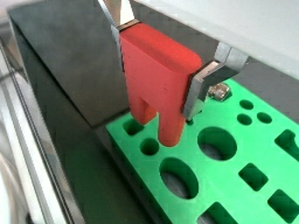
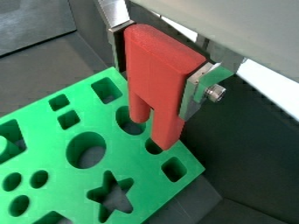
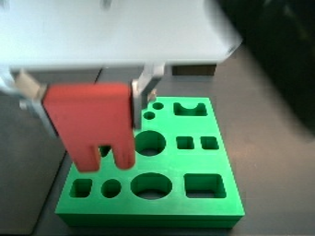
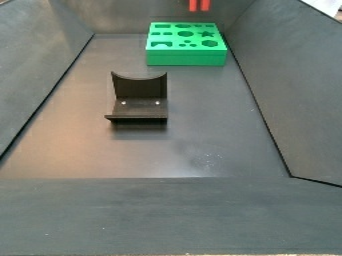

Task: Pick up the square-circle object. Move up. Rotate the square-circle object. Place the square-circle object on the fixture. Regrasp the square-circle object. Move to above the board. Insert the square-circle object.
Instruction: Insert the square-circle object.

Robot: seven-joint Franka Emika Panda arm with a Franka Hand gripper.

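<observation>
Above the green board (image 1: 222,171), the gripper (image 1: 163,52) hangs with its silver fingers (image 1: 214,74) clamped on either side of the square-circle object (image 1: 158,79). Both wrist views show the red piece pinched at its broad upper part between the plates, with its two prongs pointing down out of the claw toward the board (image 2: 82,149). The longer prong tip hangs well above the board, clear of the cut-outs. In a side view the square-circle object (image 3: 92,124) hangs below the gripper (image 3: 88,88) over the board's (image 3: 185,184) left part. In a side view the board (image 4: 187,45) lies at the far end of the dark bin, and the fixture (image 4: 136,97) stands well apart from it, nearer and to the left, with nothing on it.
</observation>
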